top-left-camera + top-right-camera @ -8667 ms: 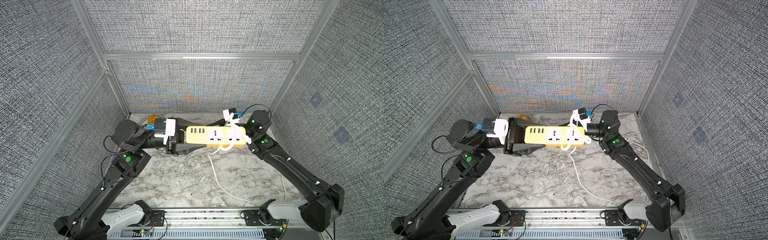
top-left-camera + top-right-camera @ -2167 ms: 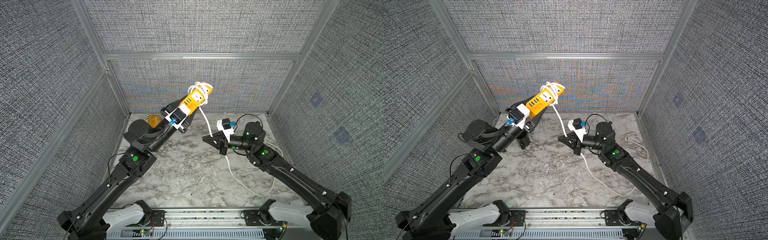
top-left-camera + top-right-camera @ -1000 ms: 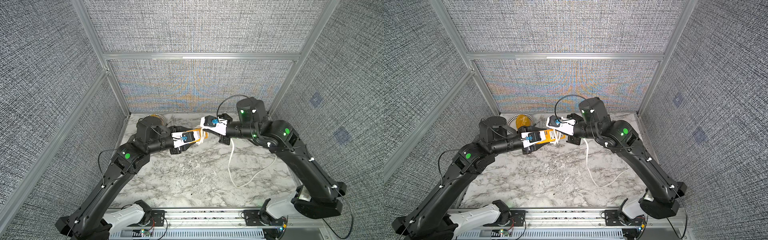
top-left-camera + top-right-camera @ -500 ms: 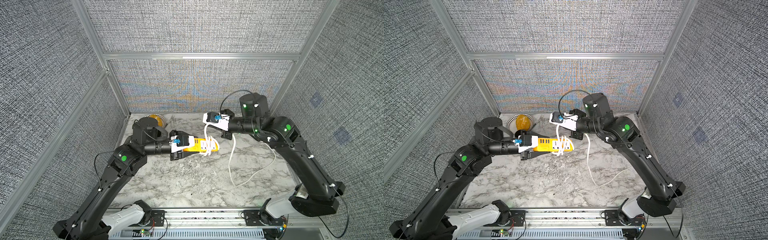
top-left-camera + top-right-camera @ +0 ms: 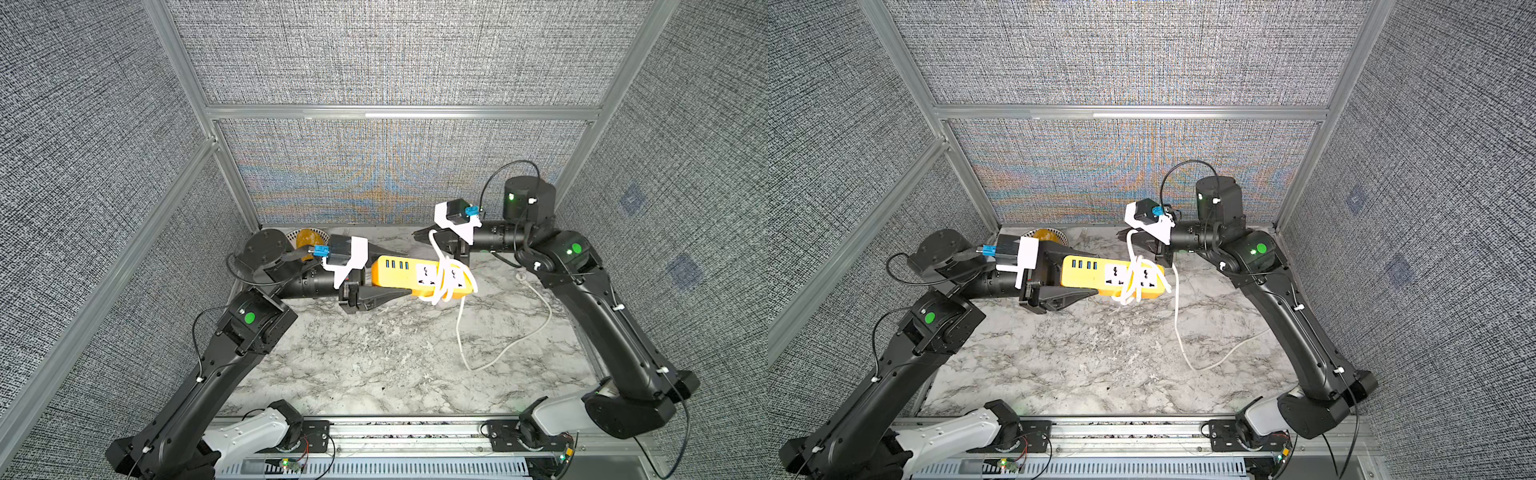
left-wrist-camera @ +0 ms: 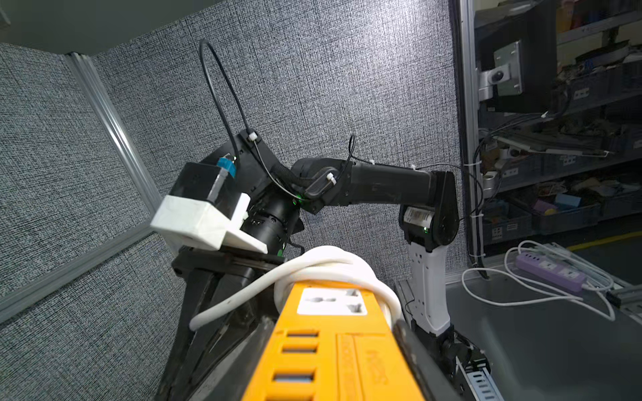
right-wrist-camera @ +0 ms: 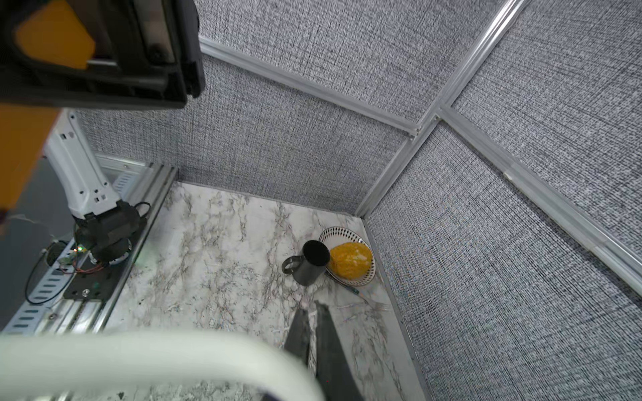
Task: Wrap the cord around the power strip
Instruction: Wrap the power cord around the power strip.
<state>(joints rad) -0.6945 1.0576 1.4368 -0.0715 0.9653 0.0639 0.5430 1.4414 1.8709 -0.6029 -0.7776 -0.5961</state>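
Observation:
The orange-yellow power strip [image 5: 409, 272] [image 5: 1096, 270] hangs level over the table, sockets up. My left gripper [image 5: 399, 273] [image 5: 1088, 274] [image 6: 333, 368] is shut on its USB end. The white cord [image 5: 444, 284] [image 5: 1136, 284] [image 6: 323, 264] is looped round the strip's far end. From there it rises to my right gripper [image 5: 424, 237] [image 5: 1127, 233] [image 7: 311, 314], which is shut on it just behind the strip. In the right wrist view the cord [image 7: 139, 354] is a blur across the finger bases. The rest of it trails over the table to its plug [image 5: 521, 275].
In the back left corner stand a patterned plate [image 7: 333, 233] with an orange fruit [image 7: 349, 264] [image 5: 307, 239], a black mug [image 7: 309, 265] and a fork [image 7: 368, 300]. Grey fabric walls close three sides. A metal rail [image 5: 395, 432] runs along the front edge.
My left arm has lowered the strip a little. The right gripper has risen a little with the cord.

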